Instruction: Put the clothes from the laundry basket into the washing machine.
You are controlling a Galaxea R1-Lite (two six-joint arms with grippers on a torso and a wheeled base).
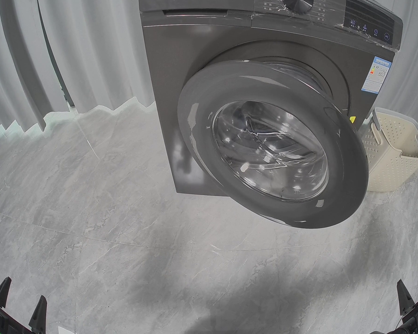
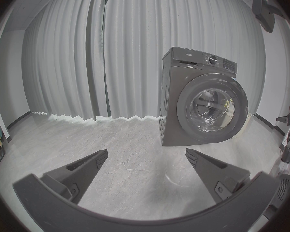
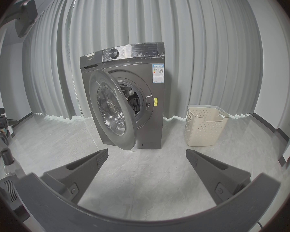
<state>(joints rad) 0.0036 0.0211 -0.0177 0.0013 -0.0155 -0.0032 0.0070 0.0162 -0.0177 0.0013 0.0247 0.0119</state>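
Grey steel, that's the washing machine (image 1: 172,70), standing on a pale marbled floor (image 1: 102,219) with long white curtains (image 1: 88,42) hanging behind it. Its round door (image 1: 274,149) is swung wide open, the glass porthole facing out into the room. From the right wrist view you can see past the door into the drum, where a dark bundle of clothes (image 3: 135,103) lies inside the opening. The cream laundry basket (image 3: 203,132), perforated all round its walls, sits upright on the floor just beside the machine on the robot's right, close to the curtains.

Both arms are held well back from the machine. The left hand (image 1: 21,302) is well above the floor on the left, its two dark fingers spread apart with nothing between them. The right hand (image 1: 414,284) is on the other side, likewise spread and carrying nothing, well apart from the basket.
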